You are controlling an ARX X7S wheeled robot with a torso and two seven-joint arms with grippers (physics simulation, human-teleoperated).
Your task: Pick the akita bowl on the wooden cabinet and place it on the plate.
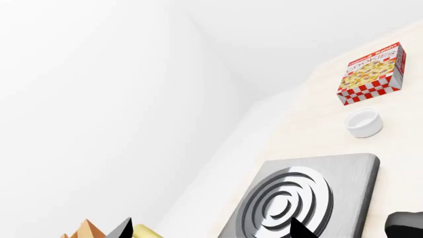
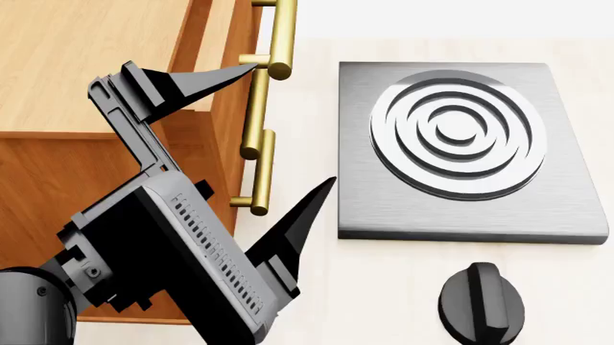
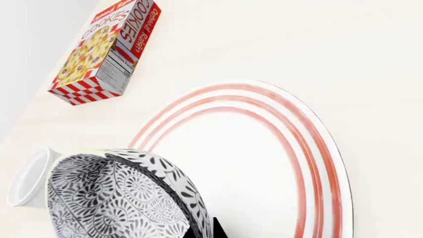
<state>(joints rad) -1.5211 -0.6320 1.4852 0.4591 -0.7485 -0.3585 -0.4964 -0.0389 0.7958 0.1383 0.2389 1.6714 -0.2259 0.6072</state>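
Note:
The akita bowl (image 3: 119, 198), white with a dense dark floral pattern, hangs tilted in the right wrist view. My right gripper (image 3: 206, 231) is shut on its rim, with one black fingertip (image 3: 219, 228) showing outside the wall. The bowl hangs over the near edge of the plate (image 3: 264, 163), a wide white plate with thin red rings on the pale counter. My left gripper (image 2: 295, 123) is open and holds nothing. It is beside the front of the wooden cabinet (image 2: 86, 65), near the brass handles (image 2: 270, 79). The right gripper is outside the head view.
A grey burner plate with concentric rings (image 2: 451, 136) lies right of the cabinet, with a black knob (image 2: 482, 303) in front of it. A red-checked cookie box (image 3: 106, 52) and a small plain white cup (image 3: 29, 176) stand on the counter near the plate.

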